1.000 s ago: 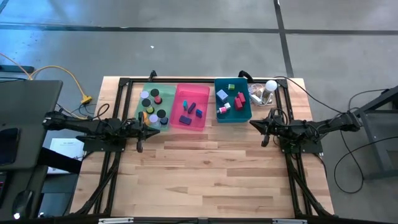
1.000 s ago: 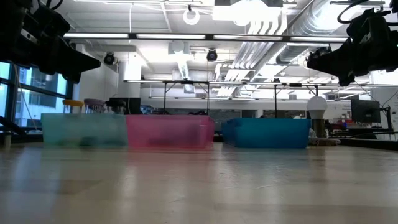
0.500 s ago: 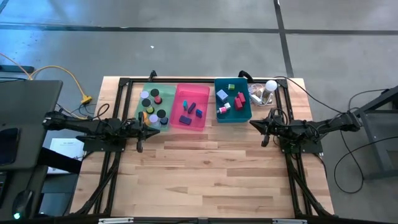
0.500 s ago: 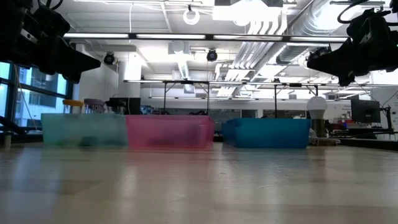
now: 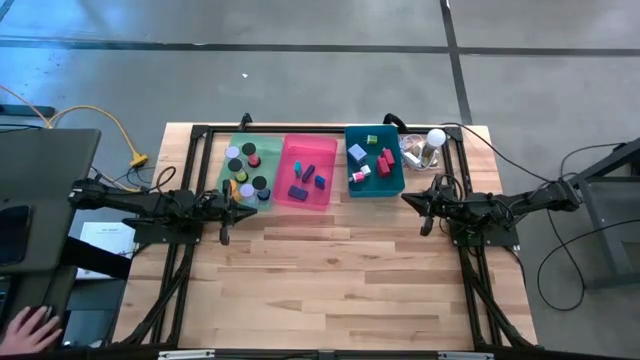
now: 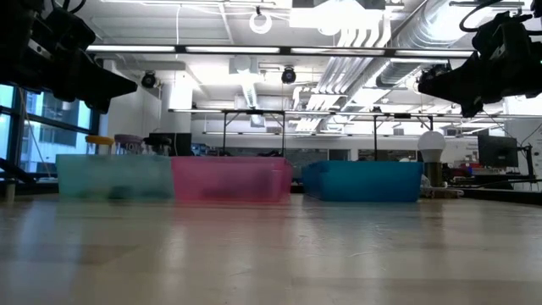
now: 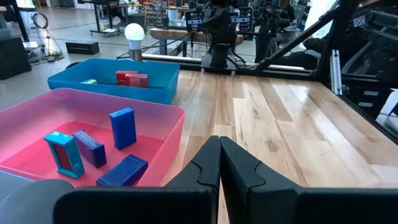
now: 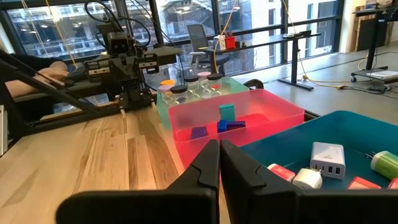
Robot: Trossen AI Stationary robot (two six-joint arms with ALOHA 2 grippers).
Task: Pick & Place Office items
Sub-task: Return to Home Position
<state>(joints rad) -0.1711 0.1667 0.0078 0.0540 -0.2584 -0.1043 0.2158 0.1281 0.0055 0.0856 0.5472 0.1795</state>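
Observation:
The office items lie in three bins along the table's far side. Round black, orange and lavender discs (image 5: 247,165) are in the green bin (image 5: 268,148). Blue and purple blocks (image 7: 122,127) are in the pink bin (image 5: 322,160). Red, pink, green and white pieces (image 5: 383,160) are in the teal bin (image 5: 348,165). My left gripper (image 5: 243,210) is shut with nothing in it and hangs above the table just near of the green bin, pointing toward the table's right. My right gripper (image 5: 405,199) is shut with nothing in it near the teal bin's near right corner, pointing left.
A clear gadget with a white ball on top (image 5: 434,140) stands right of the teal bin. Black frame rails (image 5: 180,280) run along the table's left and right sides. Wooden tabletop (image 5: 330,280) spreads from the bins to the near edge. A person's hand (image 5: 30,326) shows off the table's near left.
A person's hand has come into view beyond the table's near left corner. Both arms and all the items have kept still.

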